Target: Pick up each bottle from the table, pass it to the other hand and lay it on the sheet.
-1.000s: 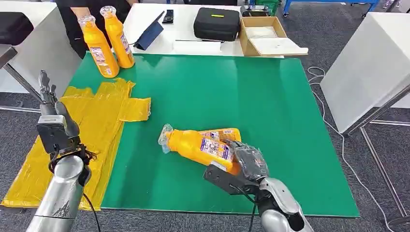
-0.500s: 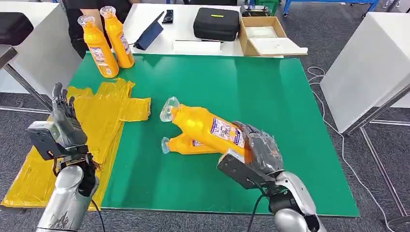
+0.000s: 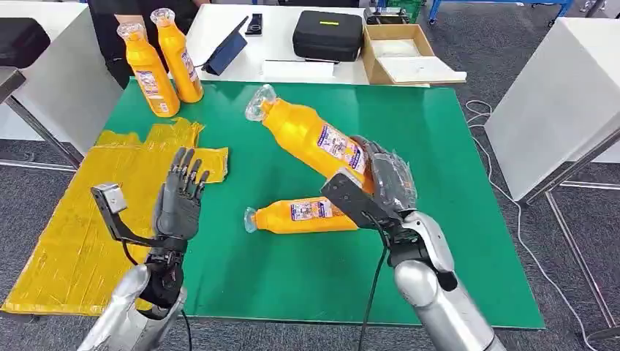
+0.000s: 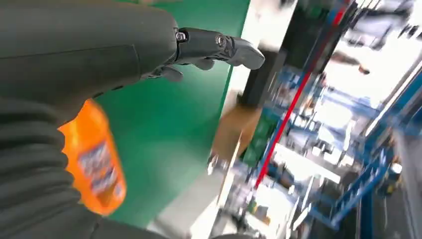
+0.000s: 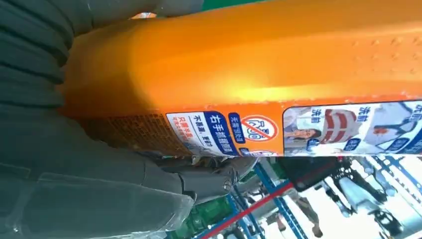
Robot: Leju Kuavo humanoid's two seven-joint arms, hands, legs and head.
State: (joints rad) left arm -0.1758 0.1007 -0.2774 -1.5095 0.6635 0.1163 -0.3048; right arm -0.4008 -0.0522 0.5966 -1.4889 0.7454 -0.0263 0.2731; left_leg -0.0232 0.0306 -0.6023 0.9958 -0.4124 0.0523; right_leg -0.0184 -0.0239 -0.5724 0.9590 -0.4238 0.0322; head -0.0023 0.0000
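My right hand [image 3: 384, 181] grips an orange bottle [image 3: 307, 135] by its base and holds it tilted above the green table [image 3: 409, 131], clear cap toward the far left. The right wrist view shows that bottle's [image 5: 259, 74] label close up. A second orange bottle [image 3: 303, 215] lies on its side on the table just below. My left hand [image 3: 180, 199] is raised with fingers spread and holds nothing, near the edge of the yellow sheet [image 3: 95, 212]. In the left wrist view, the left hand's fingers [image 4: 219, 47] reach over the green top, with an orange bottle [image 4: 94, 159] beside them.
Two more orange bottles [image 3: 161, 62] stand upright at the table's far left corner, with a person behind them. A black case [image 3: 327, 35] and a cardboard box [image 3: 402, 55] sit on the white table beyond. A white table [image 3: 556, 95] stands to the right.
My right hand lifted its bottle higher and farther over the table. My left hand swung inward from the left edge toward the centre, fingers spread.
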